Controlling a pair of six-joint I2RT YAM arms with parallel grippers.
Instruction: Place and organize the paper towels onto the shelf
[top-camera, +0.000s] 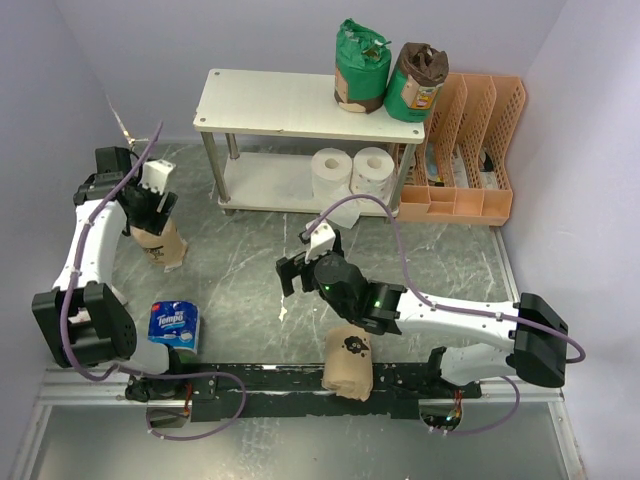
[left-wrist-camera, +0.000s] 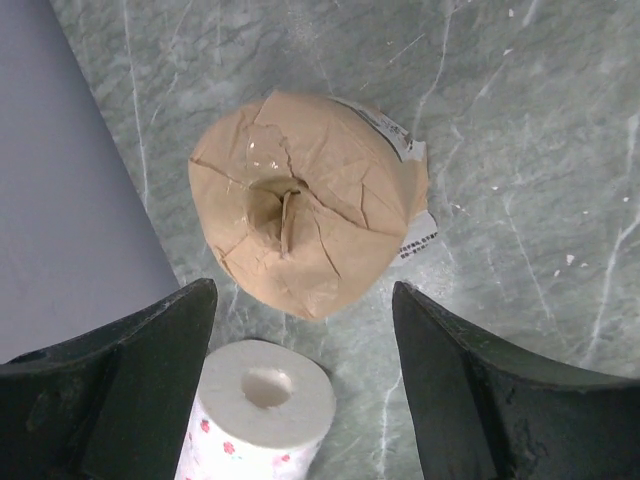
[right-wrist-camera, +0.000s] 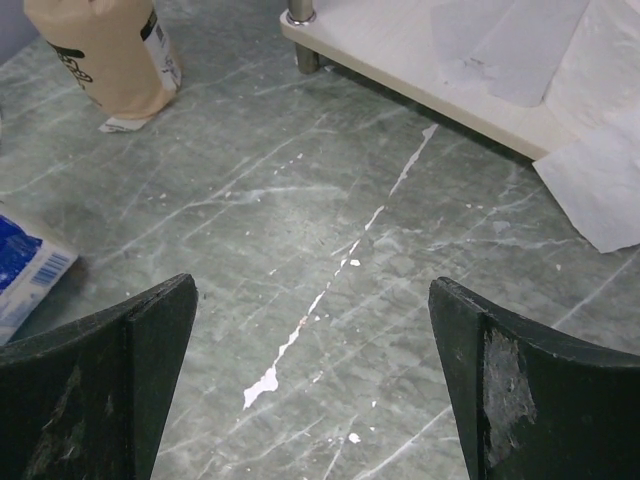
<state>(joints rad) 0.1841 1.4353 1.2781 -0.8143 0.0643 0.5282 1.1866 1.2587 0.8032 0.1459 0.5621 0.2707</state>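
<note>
SHELF HALF-STOCKED. Overhead view: the shelf (top-camera: 290, 100) stands upper centre on a grey-green marbled table (top-camera: 450, 260). The green-wrapped rolls (top-camera: 360, 65), two, one w/ a brown top, stand side by side at the right end of its top board. The bare white rolls (top-camera: 330, 170), also two, stand touching each other on the right half of the lower board. A loose sheet (top-camera: 345, 212) trails off the front edge onto the table. An orange file rack (top-camera: 465, 140) sits just beside the shelf's right end.

Centre-left of frame, the left gripper (top-camera: 150, 208) hangs over an upright tan roll (top-camera: 167, 245). In the wrist view its jaws are spread wide, w/ the wrapped top of the tan roll (left-wrist-camera: 310, 215) mid-frame above the fingertips and neither finger touching it. A white printed roll (left-wrist-camera: 262, 410) w/ pink flecks sits between the fingers at the bottom edge of that view; contact can't be told.

Mid-frame, the right gripper (top-camera: 290, 275) is well above bare marble, jaws wide apart w/ only table between them.

Lower left, near the left arm's base, lies the blue Tempo pack (top-camera: 175, 325). Bottom centre, a second tan roll (top-camera: 348, 365) lies on its side at the black rail (top-camera: 260, 380), just beside the right arm.
</note>
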